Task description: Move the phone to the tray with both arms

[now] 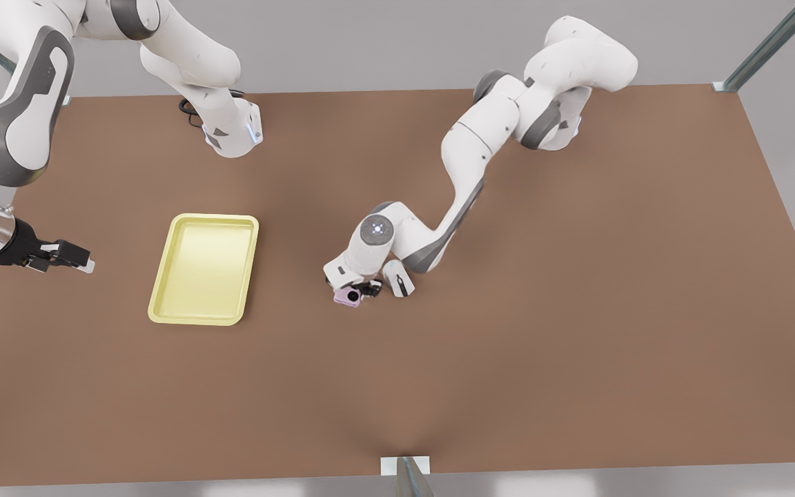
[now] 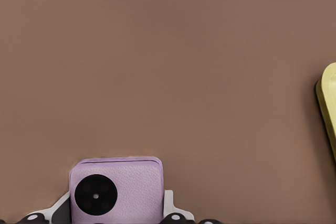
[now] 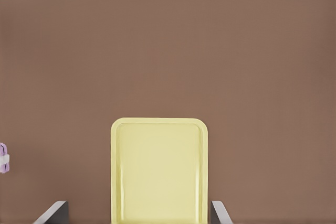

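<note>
A: What sits at mid-table, and how much of it is hidden?

B: The phone (image 1: 348, 296), a small lilac slab with rounded corners, lies on the brown table (image 1: 549, 331), partly under the wrist of the left gripper (image 1: 358, 293). From the front, its far edge is covered by the arm. In the left wrist view the phone (image 2: 116, 190) has a grained, leather-like face and a black disc of lenses; its near end is cut off by the picture's edge.

A: Is that gripper holding it?

B: Pale fingertips (image 2: 169, 203) flank the slab on both sides, close against it, so the fingers are narrowed around it. Whether the pads actually press it I cannot make out.

A: Anything crowding it?

B: A white oval mouse (image 1: 397, 279) with a dark stripe, just beside the phone on the front view's right, almost wholly in view beside the arm.

A: And the tray?

B: The tray (image 1: 204, 269) is pale yellow, shallow, matte, with rounded corners and a raised rim; well apart from the phone toward the front view's left. Its corner (image 2: 328, 108) shows in the left wrist view.

A: The other arm?

B: The right gripper (image 1: 83, 262) waits above the table's edge beyond the tray. In its wrist view, grey fingers (image 3: 52, 213) stand wide apart, one either side of the tray (image 3: 159, 171), holding nothing.
</note>
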You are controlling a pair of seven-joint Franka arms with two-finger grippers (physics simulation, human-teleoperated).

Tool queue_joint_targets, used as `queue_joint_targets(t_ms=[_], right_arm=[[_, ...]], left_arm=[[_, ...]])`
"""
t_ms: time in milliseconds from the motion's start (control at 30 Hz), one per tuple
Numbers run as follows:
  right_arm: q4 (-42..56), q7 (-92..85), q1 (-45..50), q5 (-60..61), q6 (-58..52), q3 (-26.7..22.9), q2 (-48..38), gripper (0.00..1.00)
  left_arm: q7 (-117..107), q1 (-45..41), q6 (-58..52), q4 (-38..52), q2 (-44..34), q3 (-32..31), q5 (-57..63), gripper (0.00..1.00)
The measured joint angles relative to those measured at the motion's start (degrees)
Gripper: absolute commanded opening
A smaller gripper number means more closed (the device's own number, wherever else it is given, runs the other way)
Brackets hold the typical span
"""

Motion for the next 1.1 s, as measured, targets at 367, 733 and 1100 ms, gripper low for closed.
queue_joint_targets(t_ms=[367, 733, 1100], right_arm=[[0.04, 0.04, 0.07, -0.12, 0.07, 0.01, 0.08, 1.00], [-0.50, 4.00, 16.88, 0.13, 1.88, 5.11, 4.59, 1.00], [-18.82, 21.68, 29.74, -1.69, 23.74, 4.40, 9.69, 1.00]], left_arm=[[-10.69, -1.95, 2.28, -0.30, 0.34, 0.00, 2.55, 1.00], [-0.29, 36.20, -32.91, -25.67, -47.91, 6.56, 3.60, 1.00], [15.91, 39.52, -41.00, -32.82, -53.75, 7.13, 5.63, 1.00]])
